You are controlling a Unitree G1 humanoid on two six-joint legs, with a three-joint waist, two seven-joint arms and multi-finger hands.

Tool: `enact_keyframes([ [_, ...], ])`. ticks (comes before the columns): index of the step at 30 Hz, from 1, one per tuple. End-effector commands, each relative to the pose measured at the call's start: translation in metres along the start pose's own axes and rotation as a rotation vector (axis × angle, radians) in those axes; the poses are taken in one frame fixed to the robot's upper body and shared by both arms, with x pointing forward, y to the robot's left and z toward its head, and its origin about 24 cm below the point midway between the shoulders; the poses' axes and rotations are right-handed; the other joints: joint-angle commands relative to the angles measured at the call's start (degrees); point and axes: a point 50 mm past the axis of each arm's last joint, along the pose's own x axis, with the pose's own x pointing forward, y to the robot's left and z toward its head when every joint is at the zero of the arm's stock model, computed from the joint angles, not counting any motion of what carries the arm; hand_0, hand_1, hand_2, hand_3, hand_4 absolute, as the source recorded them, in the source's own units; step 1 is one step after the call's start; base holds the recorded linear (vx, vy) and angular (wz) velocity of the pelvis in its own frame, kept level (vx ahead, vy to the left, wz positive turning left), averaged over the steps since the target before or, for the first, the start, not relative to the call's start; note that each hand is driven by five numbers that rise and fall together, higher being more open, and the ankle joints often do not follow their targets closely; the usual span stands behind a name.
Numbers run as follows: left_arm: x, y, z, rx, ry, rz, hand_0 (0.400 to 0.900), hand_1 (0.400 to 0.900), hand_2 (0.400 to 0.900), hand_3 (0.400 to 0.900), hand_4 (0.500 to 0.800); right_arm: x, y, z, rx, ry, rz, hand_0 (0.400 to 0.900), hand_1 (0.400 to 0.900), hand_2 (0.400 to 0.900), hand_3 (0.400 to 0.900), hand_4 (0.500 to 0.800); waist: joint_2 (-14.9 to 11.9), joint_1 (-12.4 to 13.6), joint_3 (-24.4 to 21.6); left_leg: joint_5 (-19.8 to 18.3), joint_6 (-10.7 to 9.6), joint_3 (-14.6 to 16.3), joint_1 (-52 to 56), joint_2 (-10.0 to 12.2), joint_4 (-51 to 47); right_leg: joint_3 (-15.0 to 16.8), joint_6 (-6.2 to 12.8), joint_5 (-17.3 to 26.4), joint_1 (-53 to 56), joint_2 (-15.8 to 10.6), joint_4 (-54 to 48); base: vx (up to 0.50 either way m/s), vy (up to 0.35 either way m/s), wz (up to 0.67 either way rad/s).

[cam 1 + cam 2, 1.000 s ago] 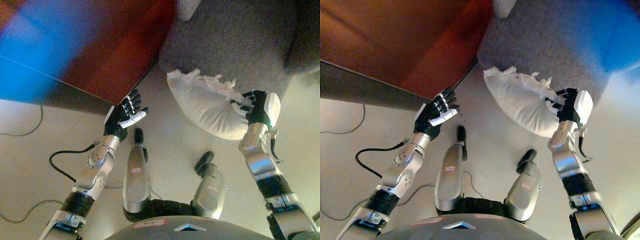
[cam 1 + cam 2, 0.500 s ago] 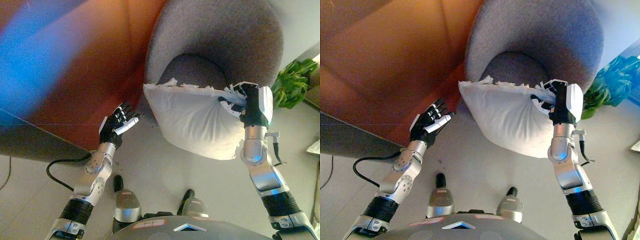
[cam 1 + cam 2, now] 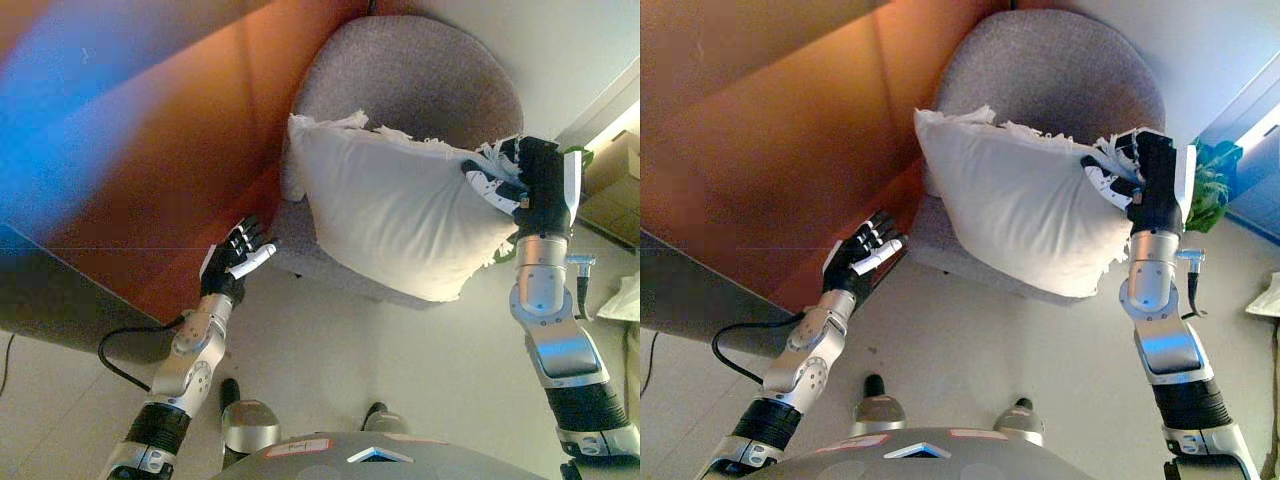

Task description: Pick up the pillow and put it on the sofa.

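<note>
Carry step, near the end. Right hand (image 3: 528, 180) grips the pillow (image 3: 400, 215) by its frilled right corner, fingers curled into the cloth. Pillow hangs off the floor, left of that hand, over the grey sofa (image 3: 420, 80) seat. Left hand (image 3: 235, 262) empty, fingers relaxed and spread, low by the red-brown panel (image 3: 150, 170). Next, as I judge it: lower the pillow onto the seat, then release.

Pillow (image 3: 400, 215) over sofa (image 3: 420, 85)
</note>
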Motion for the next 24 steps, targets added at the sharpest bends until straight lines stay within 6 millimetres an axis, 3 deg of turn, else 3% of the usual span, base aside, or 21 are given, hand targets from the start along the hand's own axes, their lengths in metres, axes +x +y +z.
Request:
enact_keyframes([
  [1,0.011,-0.018,0.037,-0.011,-0.189,-0.135,0.900,0.900,0.900,0.900,0.800,0.056,-0.040,0.071,0.065,-0.260,-0.164,0.400,0.400,0.400,0.400,0.500,0.8,3.1,-4.7,-5.8,5.2,-1.7,3.6,-1.5,-1.7,-3.7,2.13,10.9,0.5,-2.6,-3.0,0.13,-0.033,0.19],
  [6,0.006,-0.014,0.037,0.011,-0.157,-0.151,0.900,0.900,0.900,0.900,0.800,0.090,-0.034,0.051,-0.024,-0.095,-0.166,0.400,0.400,0.400,0.400,0.500,0.4,6.5,-4.5,-5.5,4.4,-3.6,3.4,-1.1,-1.7,-6.3,1.62,10.0,3.2,-1.7,-4.3,0.14,-0.034,0.20],
  [12,-0.003,-0.008,0.040,0.057,-0.100,-0.211,0.900,0.900,0.900,0.900,0.800,0.122,-0.062,0.036,-0.184,0.064,-0.284,0.400,0.400,0.400,0.400,0.500,0.1,12.5,-3.9,-4.6,3.6,-7.4,1.7,-1.5,-1.7,-9.9,0.94,7.9,5.7,-0.6,-5.9,0.14,-0.063,0.30],
  [13,-0.004,-0.007,0.042,0.069,-0.095,-0.227,0.900,0.900,0.900,0.900,0.800,0.126,-0.068,0.034,-0.226,0.087,-0.315,0.900,0.900,0.900,0.900,0.800,0.0,13.4,-3.7,-4.4,3.4,-7.8,1.2,-1.5,-1.7,-10.4,0.83,7.6,5.8,-0.4,-6.1,0.05,-0.093,0.35],
  [18,-0.008,0.001,0.048,0.097,-0.082,-0.261,0.900,0.900,0.900,0.900,0.800,0.131,-0.096,0.017,-0.280,0.271,-0.426,0.900,0.900,0.900,0.900,0.800,0.5,16.6,-2.9,-4.2,2.3,-9.3,-0.1,-0.4,-1.7,-12.1,1.57,6.2,6.9,0.5,-6.5,0.04,-0.066,0.24],
  [24,-0.011,0.004,0.044,0.094,-0.071,-0.255,0.900,0.900,0.900,0.900,0.800,0.131,-0.102,0.017,-0.282,0.291,-0.476,0.900,0.900,0.900,0.900,0.800,2.2,16.6,-3.5,-3.9,2.4,-9.1,0.5,-0.4,-1.7,-13.0,1.60,5.6,8.1,0.1,-6.5,0.01,0.059,0.05],
])
